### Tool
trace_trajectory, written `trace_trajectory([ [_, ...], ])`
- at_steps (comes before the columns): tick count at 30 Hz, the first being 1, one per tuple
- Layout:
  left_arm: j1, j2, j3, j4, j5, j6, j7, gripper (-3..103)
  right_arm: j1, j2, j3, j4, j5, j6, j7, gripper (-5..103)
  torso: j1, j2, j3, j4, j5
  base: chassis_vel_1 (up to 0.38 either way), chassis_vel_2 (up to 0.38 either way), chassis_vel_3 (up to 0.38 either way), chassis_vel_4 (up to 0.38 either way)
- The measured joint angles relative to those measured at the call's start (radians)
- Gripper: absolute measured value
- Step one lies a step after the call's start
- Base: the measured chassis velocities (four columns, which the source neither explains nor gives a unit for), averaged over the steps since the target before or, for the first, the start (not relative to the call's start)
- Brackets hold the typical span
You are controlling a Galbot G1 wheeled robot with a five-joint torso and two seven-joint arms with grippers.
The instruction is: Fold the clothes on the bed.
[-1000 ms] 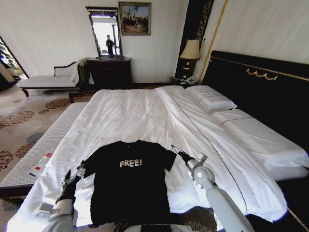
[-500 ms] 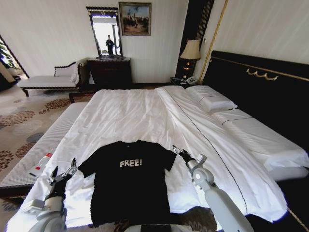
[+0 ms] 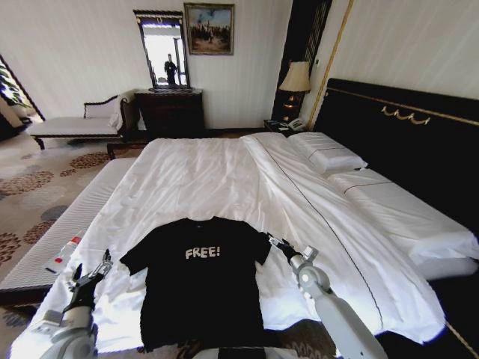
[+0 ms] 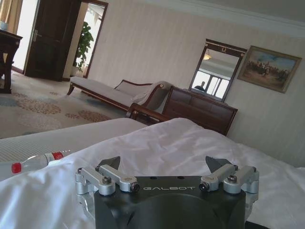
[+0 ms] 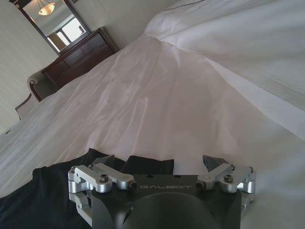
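The clothes, a black T-shirt point(image 3: 198, 280) with white "FREE!" lettering, lie spread flat, chest up, at the foot of the bed point(image 3: 202, 176). My left gripper point(image 3: 90, 268) hovers open over the white sheet, a short way outside the shirt's left sleeve and not touching it. In the left wrist view the left gripper point(image 4: 163, 164) has nothing between its fingers. My right gripper point(image 3: 275, 241) is open at the outer edge of the right sleeve. In the right wrist view the right gripper point(image 5: 158, 162) sits just above the T-shirt point(image 5: 47, 186), with the sleeve's hem below the fingertips.
White pillows point(image 3: 329, 155) lie against the tall black headboard point(image 3: 404, 131). A pale bench point(image 3: 52, 239) runs along the bed's left side with a red-capped bottle point(image 3: 63, 256) on it, the bottle point(image 4: 35, 162) also close by the left wrist. A dark dresser point(image 3: 168, 112) stands behind.
My left gripper has drawn away leftward from the shirt's left sleeve. The right gripper has dropped slightly toward the right sleeve. The shirt has not moved.
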Motion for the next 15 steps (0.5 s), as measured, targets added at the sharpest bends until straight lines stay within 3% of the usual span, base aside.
trace_trajectory([
  [8, 0.011, -0.006, -0.009, 0.009, -0.009, -0.014, 0.003, 100, 0.005, 0.015, 0.000, -0.029, 0.009, -0.004, -0.028, 94, 0.000, 0.000, 0.000, 0.0000, 0.0000, 0.000, 0.000, 0.000, 0.000],
  [11, 0.007, -0.009, -0.010, 0.013, -0.009, -0.014, 0.003, 100, 0.005, 0.022, 0.001, -0.035, 0.009, -0.003, -0.031, 78, 0.000, 0.000, 0.000, -0.0001, 0.0000, 0.000, 0.000, 0.000, 0.000],
  [13, 0.007, -0.011, -0.010, 0.013, -0.009, -0.015, 0.003, 100, 0.006, 0.024, 0.001, -0.036, 0.009, -0.003, -0.032, 78, 0.000, 0.000, 0.000, 0.0000, 0.0000, 0.000, 0.000, 0.000, 0.000],
  [15, 0.009, -0.012, -0.008, 0.013, -0.008, -0.016, 0.004, 100, 0.006, 0.025, 0.001, -0.036, 0.008, -0.003, -0.032, 66, 0.000, 0.000, 0.000, 0.0000, 0.0000, 0.000, 0.000, 0.000, 0.000],
])
